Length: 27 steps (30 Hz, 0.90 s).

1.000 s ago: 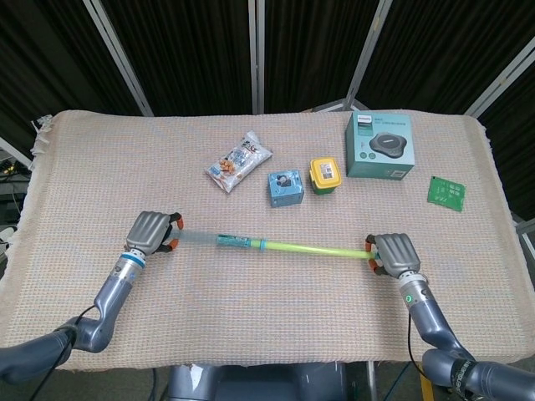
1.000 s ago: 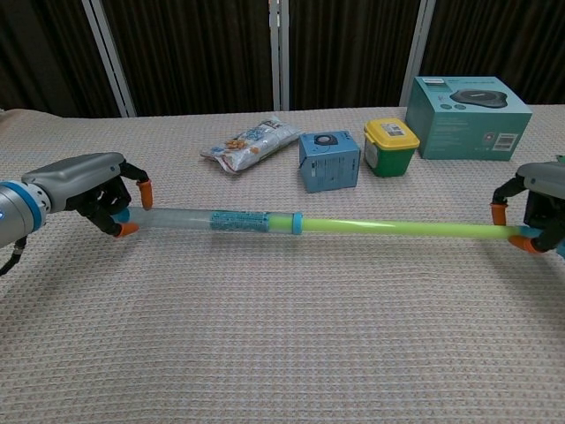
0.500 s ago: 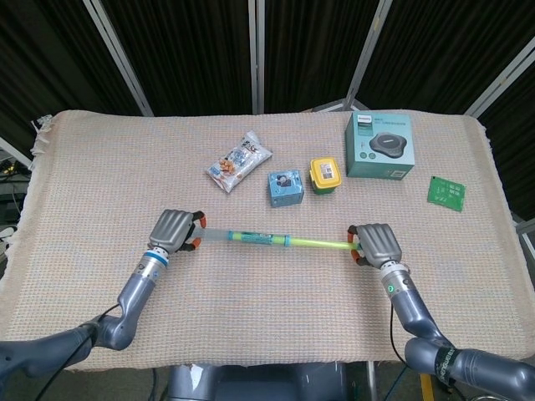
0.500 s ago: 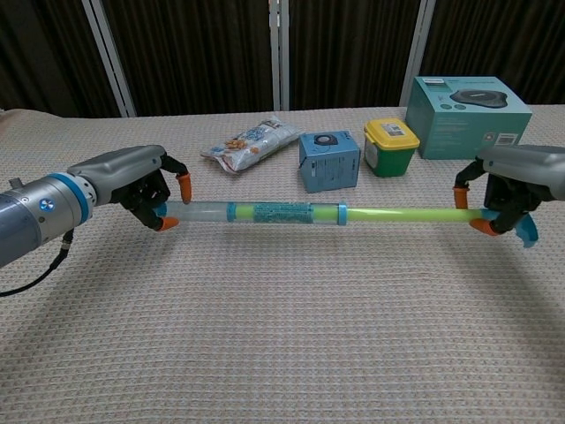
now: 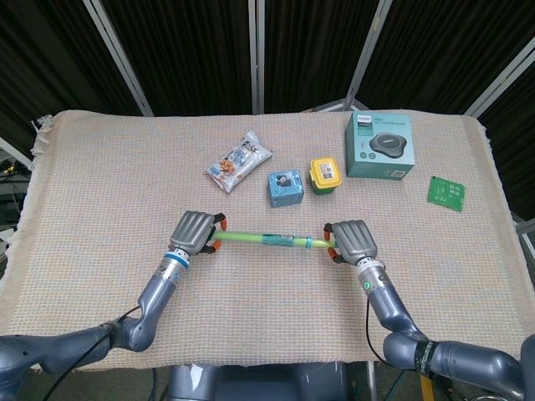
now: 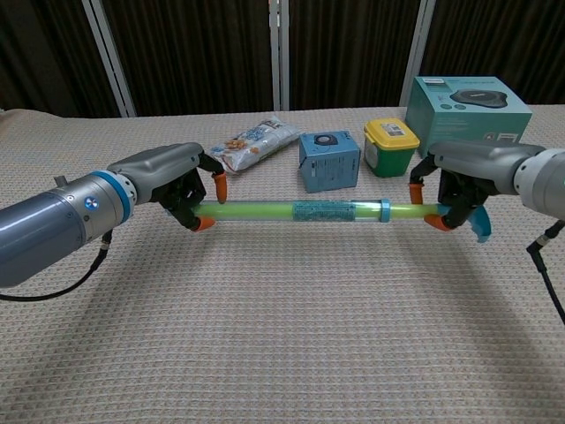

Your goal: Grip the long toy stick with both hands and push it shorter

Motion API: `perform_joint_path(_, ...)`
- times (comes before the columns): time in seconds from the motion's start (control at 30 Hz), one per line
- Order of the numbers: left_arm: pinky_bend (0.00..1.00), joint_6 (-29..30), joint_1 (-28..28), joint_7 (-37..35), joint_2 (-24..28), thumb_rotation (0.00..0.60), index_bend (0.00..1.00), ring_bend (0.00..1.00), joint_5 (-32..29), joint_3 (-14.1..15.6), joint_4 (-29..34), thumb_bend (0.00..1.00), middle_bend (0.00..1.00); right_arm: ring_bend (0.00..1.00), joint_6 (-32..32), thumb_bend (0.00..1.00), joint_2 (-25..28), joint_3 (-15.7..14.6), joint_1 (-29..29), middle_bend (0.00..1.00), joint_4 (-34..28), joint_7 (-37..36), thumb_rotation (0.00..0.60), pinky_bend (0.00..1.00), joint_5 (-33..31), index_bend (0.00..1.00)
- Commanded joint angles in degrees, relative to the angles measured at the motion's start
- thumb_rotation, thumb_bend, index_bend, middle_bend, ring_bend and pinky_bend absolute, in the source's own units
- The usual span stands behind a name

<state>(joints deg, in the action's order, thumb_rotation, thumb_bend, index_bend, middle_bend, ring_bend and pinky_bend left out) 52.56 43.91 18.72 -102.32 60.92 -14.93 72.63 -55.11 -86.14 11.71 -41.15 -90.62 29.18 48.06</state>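
The toy stick is a clear and green telescoping tube with blue rings, held level just above the woven cloth. My left hand grips its left end, orange-tipped fingers curled round it. At the other end my right hand grips the tube in the same way. The stick spans only the short gap between the two hands, near the table's middle front.
Behind the stick sit a snack bag, a small blue box, a yellow-lidded green tub and a teal carton. A green packet lies far right. The beige cloth covers the table.
Both hands have moved inward toward each other. The stick has telescoped much shorter, its sections sliding together, and it sits a little higher over the cloth.
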Motion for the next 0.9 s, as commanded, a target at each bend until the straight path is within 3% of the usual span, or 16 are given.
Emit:
perform_joint_path(0.03,1.00,0.1,0.1,0.0,-0.1,0.600,0.73,0.81,-0.2,0.1,0.1,0.40,0.84,1.00,-0.2,0.53,-0.2,0.0,-0.2,1.00,-0.1,0.1,0.600,1.00,-0.3,0.63)
perform_joint_path(0.1,1.00,0.2,0.1,-0.1,-0.1,0.600,0.58,0.81,-0.1,0.2,0.0,0.36,0.84,1.00,-0.3,0.41,-0.2,-0.1,-0.3,1.00,-0.1,0.1,0.600,1.00,-0.3,0.48)
perform_joint_path(0.2,0.99,-0.3,0.1,-0.4,0.5,0.600,0.07,0.79,-0.3,0.5,0.3,0.14,0.77,1.00,-0.3,0.11,0.1,-0.5,-0.3,1.00,-0.1,-0.1,0.600,1.00,-0.4,0.16)
perform_joint_path(0.23,0.98,-0.9,0.1,-0.2,0.9,0.600,0.00,0.77,-0.8,0.7,0.6,0.07,0.73,1.00,-0.4,0.02,0.3,-0.6,-0.2,1.00,-0.1,-0.2,0.600,1.00,-0.2,0.06)
perform_joint_path(0.27,0.96,-1.2,0.1,0.2,1.4,0.600,0.00,0.75,-1.3,0.8,0.9,0.04,0.70,1.00,-0.8,0.00,0.4,-0.7,0.0,0.99,0.0,-0.4,0.600,1.00,0.2,0.01)
perform_joint_path(0.43,0.77,-0.1,-0.8,2.6,3.9,0.600,0.00,0.58,-3.2,1.6,3.5,0.00,0.44,0.94,-2.1,0.00,1.8,-2.1,1.1,0.89,0.9,-2.2,0.600,1.00,4.2,0.00)
perform_joint_path(0.53,0.51,2.1,-2.3,3.1,6.6,0.600,0.00,0.34,-2.9,2.3,6.7,0.00,0.18,0.86,-3.2,0.00,3.5,-3.2,2.5,0.79,1.0,-4.4,0.600,0.96,7.6,0.00)
perform_joint_path(0.6,0.35,4.2,-3.8,2.5,9.2,0.600,0.00,0.19,-1.9,2.6,9.6,0.00,0.07,0.77,-4.0,0.00,5.4,-3.9,3.8,0.69,-0.1,-6.3,0.600,0.86,9.5,0.00)
perform_joint_path(0.7,0.11,8.0,-6.5,1.0,13.7,0.600,0.00,0.02,1.0,3.6,14.2,0.00,0.00,0.55,-5.8,0.00,9.1,-5.1,6.2,0.46,-2.7,-9.2,0.600,0.55,12.9,0.00)
perform_joint_path(0.77,0.03,11.3,-8.8,0.2,16.9,0.600,0.00,0.00,3.3,4.6,17.5,0.00,0.00,0.39,-8.0,0.00,11.9,-6.0,8.2,0.32,-4.3,-11.4,0.600,0.37,15.8,0.00)
perform_joint_path(0.8,0.01,15.8,-11.6,0.2,20.2,0.600,0.00,0.00,5.6,5.6,20.6,0.00,0.00,0.33,-11.4,0.00,14.5,-6.9,10.8,0.27,-5.7,-13.2,0.600,0.30,18.2,0.00)
perform_joint_path(0.87,0.00,21.5,-16.0,0.3,25.7,0.600,0.00,0.00,9.7,8.5,26.9,0.00,0.00,0.15,-15.7,0.00,17.6,-8.8,14.3,0.13,-7.1,-17.9,0.600,0.10,23.8,0.00)
perform_joint_path(0.9,0.00,23.7,-17.7,0.6,27.4,0.600,0.00,0.00,10.9,9.6,28.7,0.00,0.00,0.11,-17.5,0.00,18.6,-9.4,15.7,0.09,-7.3,-20.0,0.600,0.06,25.5,0.00)
